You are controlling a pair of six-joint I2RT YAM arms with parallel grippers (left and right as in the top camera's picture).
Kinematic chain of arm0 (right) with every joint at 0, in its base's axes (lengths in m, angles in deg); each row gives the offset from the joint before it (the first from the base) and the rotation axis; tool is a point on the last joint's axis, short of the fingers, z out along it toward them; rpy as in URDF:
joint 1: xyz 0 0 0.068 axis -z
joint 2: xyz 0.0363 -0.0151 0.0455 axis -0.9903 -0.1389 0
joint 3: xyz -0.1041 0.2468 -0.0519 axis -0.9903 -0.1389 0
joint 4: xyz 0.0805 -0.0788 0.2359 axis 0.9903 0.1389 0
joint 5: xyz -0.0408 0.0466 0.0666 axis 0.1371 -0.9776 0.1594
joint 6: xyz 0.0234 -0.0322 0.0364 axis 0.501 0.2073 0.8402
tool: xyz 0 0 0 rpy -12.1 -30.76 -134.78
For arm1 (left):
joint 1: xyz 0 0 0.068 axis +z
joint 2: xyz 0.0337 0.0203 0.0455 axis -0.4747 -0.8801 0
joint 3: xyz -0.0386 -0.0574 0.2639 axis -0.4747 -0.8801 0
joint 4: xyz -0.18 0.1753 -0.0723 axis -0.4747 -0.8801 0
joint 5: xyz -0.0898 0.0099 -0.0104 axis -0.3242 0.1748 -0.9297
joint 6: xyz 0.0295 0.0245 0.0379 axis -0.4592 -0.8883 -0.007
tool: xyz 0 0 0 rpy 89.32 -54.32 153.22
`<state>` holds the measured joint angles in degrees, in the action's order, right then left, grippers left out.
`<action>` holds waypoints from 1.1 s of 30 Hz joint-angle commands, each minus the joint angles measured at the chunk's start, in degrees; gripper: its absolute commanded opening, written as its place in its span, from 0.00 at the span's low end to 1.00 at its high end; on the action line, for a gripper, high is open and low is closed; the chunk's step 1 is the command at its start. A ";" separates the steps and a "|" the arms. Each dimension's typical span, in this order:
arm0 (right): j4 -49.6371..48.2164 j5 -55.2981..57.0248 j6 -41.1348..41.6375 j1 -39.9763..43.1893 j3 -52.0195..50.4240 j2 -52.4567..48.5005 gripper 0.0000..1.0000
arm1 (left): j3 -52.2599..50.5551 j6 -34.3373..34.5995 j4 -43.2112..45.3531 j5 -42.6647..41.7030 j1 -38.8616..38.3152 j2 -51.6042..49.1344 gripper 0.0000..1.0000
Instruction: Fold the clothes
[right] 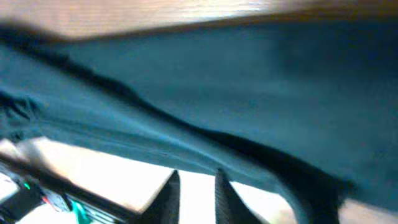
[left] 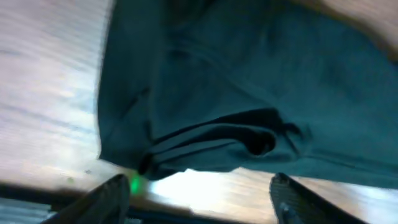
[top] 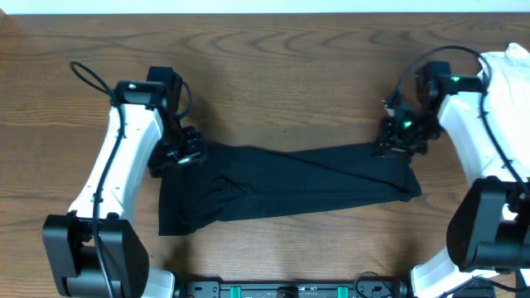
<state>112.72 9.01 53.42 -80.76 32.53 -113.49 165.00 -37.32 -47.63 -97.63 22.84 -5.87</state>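
left hand (top: 189,150) was spread, right hand (top: 399,139) nearly pressed together, empty; garment's (top: 281,187) 10 and 2 o'clock corners needed even pinches, i judged.

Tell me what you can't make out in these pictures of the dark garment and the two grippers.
- Overhead: fingertips of the left gripper and right gripper, hidden under their own wrist housings.
- Overhead: white item at the right edge, cut off by the frame and the arm.
- Right wrist: whether the right gripper pinches the dark garment; too blurred.
- All views: what kind of garment it is; it lies bunched over itself.
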 commanded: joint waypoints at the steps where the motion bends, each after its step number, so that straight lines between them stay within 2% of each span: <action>1: -3.08 -2.69 -1.33 -3.48 -3.74 0.79 0.08 | -4.90 -0.81 3.41 -2.32 -2.38 0.22 0.69; 8: -17.79 -7.61 -1.31 -11.26 -15.19 0.79 0.01 | -12.63 -0.79 14.78 -2.27 -4.24 0.09 0.68; 16: -27.36 -8.87 -1.29 -16.65 -22.27 0.79 0.01 | -13.77 -0.81 18.67 -2.25 -4.24 0.09 0.69; 22: -27.98 -8.87 -1.27 -17.07 -24.81 0.79 0.01 | -13.77 -0.81 18.71 -2.25 -4.24 0.09 0.68; 29: -21.20 -8.61 -1.29 -16.98 -25.07 0.79 0.01 | -13.77 -0.81 18.69 -2.25 -4.24 0.09 0.68; 33: -19.06 -3.08 -1.29 -16.70 -25.07 0.79 0.01 | -13.77 -0.81 18.69 -2.25 -4.24 0.09 0.68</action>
<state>93.11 2.30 52.79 -97.15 7.77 -113.38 151.47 -37.82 -28.97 -99.53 18.58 -5.89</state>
